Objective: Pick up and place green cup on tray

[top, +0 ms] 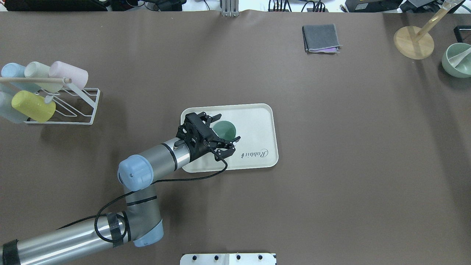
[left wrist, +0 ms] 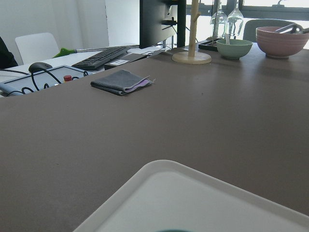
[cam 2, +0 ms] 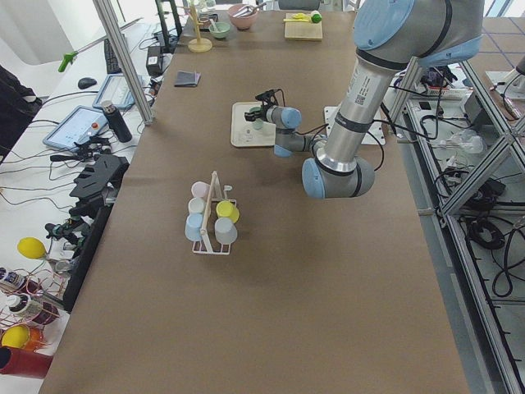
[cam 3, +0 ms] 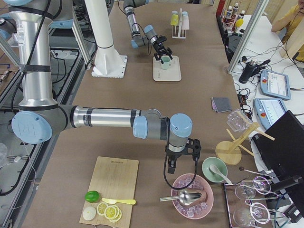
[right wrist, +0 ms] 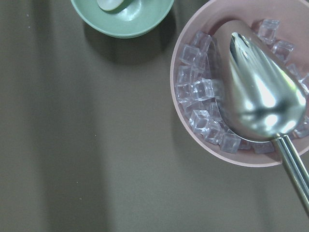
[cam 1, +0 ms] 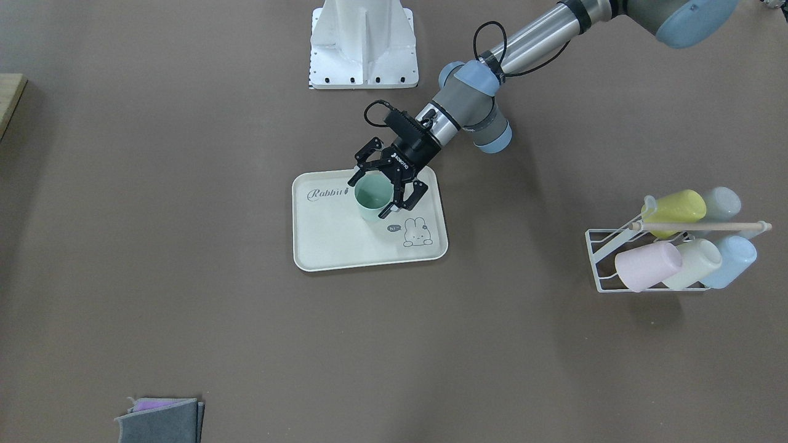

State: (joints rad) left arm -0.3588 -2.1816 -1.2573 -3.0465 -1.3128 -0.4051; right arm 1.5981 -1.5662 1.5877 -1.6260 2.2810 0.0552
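The green cup (cam 1: 373,195) stands upright on the cream tray (cam 1: 332,246), beside the "Rabbit" print. My left gripper (cam 1: 369,198) is open, with one finger on either side of the cup and a gap showing around it. The overhead view shows the same: the cup (top: 225,129) sits between the spread fingers on the tray (top: 257,117). The left wrist view shows a corner of the tray and the table beyond. My right gripper (cam 3: 183,160) hangs far off over a pink bowl of ice (right wrist: 241,82); it is open.
A white wire rack (top: 79,110) with several pastel cups sits at the table's left end. A folded grey cloth (top: 321,38), a wooden stand (top: 414,42) and a green bowl (top: 458,59) lie at the far right. A metal scoop (right wrist: 260,92) rests in the ice.
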